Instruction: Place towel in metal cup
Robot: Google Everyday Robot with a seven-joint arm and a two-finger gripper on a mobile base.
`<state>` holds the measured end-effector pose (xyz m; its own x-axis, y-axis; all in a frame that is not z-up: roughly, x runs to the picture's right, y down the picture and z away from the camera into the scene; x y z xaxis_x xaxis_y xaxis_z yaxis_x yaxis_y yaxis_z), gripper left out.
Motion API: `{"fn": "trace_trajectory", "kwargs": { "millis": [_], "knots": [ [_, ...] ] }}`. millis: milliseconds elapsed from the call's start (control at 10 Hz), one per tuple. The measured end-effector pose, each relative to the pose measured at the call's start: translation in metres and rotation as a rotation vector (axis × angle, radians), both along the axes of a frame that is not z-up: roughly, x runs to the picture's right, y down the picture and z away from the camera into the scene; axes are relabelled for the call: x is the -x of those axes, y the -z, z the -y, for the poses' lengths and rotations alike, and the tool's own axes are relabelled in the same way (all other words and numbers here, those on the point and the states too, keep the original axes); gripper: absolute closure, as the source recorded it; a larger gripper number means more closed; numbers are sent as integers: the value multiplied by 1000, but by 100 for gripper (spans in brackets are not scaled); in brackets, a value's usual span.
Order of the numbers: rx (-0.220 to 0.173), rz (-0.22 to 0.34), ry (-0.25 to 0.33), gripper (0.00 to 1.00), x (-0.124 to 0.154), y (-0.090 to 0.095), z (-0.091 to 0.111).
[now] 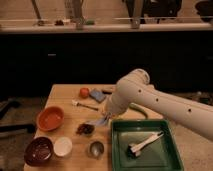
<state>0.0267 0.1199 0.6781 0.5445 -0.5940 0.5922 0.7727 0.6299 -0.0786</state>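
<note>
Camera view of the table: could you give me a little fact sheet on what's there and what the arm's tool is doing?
tool: shut on the towel, over the middle of the table
metal cup: near the front edge, apart from the towel
left side: orange bowl, maroon bowl, white bowl
right side: green tray holding a white object
progress: towel not yet in the cup
</note>
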Motion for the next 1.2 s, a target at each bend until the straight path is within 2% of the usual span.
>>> {"fn": "trace_trajectory", "kwargs": {
  "millis": [200,500,600,1200],
  "knots": [
    [9,15,18,100,-10,11,-15],
    [32,16,39,100,-25,16,-36],
    [51,20,42,100,-31,21,-46],
    [55,21,41,100,-32,21,-47]
  ]
}}
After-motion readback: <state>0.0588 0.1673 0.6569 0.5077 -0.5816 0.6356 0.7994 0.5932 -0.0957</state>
